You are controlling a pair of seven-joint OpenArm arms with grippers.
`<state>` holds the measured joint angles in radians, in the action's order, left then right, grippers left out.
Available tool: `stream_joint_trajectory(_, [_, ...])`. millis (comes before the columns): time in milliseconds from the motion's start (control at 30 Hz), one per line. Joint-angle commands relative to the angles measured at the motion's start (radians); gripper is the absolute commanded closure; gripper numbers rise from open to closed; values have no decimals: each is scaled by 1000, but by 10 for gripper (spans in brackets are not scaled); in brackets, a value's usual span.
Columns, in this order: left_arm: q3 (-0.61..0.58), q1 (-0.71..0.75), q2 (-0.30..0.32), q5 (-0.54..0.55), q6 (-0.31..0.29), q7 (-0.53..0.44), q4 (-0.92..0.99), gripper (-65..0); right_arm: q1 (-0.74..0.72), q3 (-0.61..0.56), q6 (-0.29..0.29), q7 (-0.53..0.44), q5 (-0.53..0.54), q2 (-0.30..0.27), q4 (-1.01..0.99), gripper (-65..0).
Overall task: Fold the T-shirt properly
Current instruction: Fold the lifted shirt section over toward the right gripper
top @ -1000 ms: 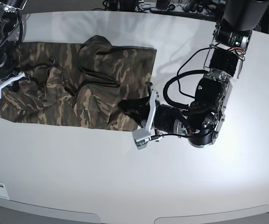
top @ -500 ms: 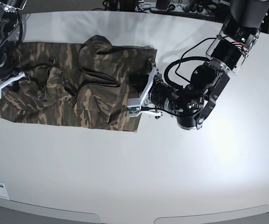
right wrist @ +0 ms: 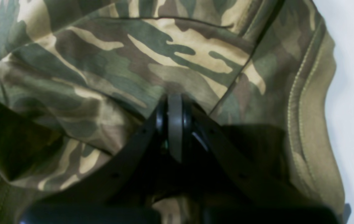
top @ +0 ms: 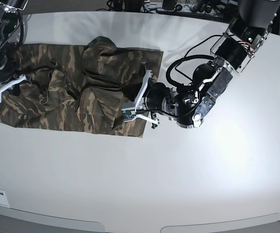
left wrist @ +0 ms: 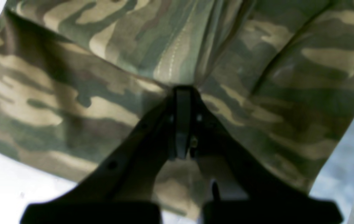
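On the white table [top: 188, 184], the T-shirt [top: 57, 97] lies bunched toward the far left. Left gripper [left wrist: 183, 93] is shut at a crease in its right part; right gripper [right wrist: 174, 99] pinches cloth at the left, apparently beside a stitched hem.

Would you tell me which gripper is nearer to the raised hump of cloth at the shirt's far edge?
Left. The left gripper, shut on the T-shirt, sits in front of the hump and to its right. The right gripper grips the left end.

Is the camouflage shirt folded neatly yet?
No. The T-shirt lies rumpled and bunched on the table, with raised creases across its middle.
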<state>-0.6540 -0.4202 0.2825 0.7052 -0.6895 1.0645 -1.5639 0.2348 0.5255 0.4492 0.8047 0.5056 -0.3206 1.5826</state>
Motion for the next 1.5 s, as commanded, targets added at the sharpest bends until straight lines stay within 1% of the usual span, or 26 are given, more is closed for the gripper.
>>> stream_joint_trajectory(0, [7,-15,-12,8,-9,-23,-16,0,-2,-2,4,26,-5,-9,4,0])
stream_joint_trajectory(100, [7,-3,-25,-9,-9,-56,-15,0,-2,-2,4,26,-4,-9,4,0])
stream_joint_trajectory(367, [7,13,-48,-181,-9,-278,3,0,-2,-2,4,27,-5,-9,4,0])
stream_joint_trajectory(400, [7,13,-55,-205,3,-304,8,0,-2,-2,4,27,-4,-9,4,0])
stream_joint_trajectory(567, [7,13,-113,-340,108,-430,52,0,-2,-2,4,29,-4,-9,4,0])
stream_joint_trajectory(733, [7,13,-176,-464,210,-494,77,0,-2,-2,4,35,-5,-9,4,0])
stream_joint_trajectory(833, [8,12,-216,-512,281,-498,77,0,-2,-2,4,39,-5,-9,4,0])
stream_joint_trajectory(967, [7,12,-258,-555,343,-495,77,0,-2,-2,4,47,-5,-9,4,0])
stream_joint_trajectory(1000, [9,11,-267,-568,369,-487,76,0,-2,-2,5,48,-5,-9,4,0])
stream_joint_trajectory(1067, [10,2,-278,-589,427,-455,73,0,-2,-2,5,47,-5,-9,4,0])
stream_joint_trajectory(1100, [13,-8,-283,-597,452,-425,68,0,-2,-2,5,47,-5,-10,4,0])
stream_joint_trajectory(1133, [19,-17,-285,-595,459,-391,59,0,-2,-2,5,47,-5,-9,4,0])
stream_joint_trajectory(1167, [28,-27,-285,-587,455,-358,46,0,-2,-2,5,47,-5,-9,4,0])
stream_joint_trajectory(1200, [40,-34,-284,-573,437,-323,31,0,-2,-2,5,47,-5,-9,4,0])
stream_joint_trajectory(1233, [56,-38,-282,-550,399,-289,12,0,-2,-2,5,47,-5,-9,4,0])
stream_joint_trajectory(1267, [74,-40,-282,-518,352,-256,-8,0,-2,-2,5,47,-5,-10,4,0])
stream_joint_trajectory(1367, [127,-39,-270,-363,154,-138,-32,0,-2,-2,5,44,-5,-10,4,0])
stream_joint_trajectory(1400, [137,-36,-262,-310,98,-101,-32,0,-2,-2,5,44,-4,-9,4,0])
stream_joint_trajectory(1433, [139,-31,-253,-272,61,-69,-32,0,-2,-2,5,44,-5,-9,4,0])
stream_joint_trajectory(1467, [137,-25,-242,-256,43,-48,-32,0,-2,-2,5,44,-4,-10,4,0])
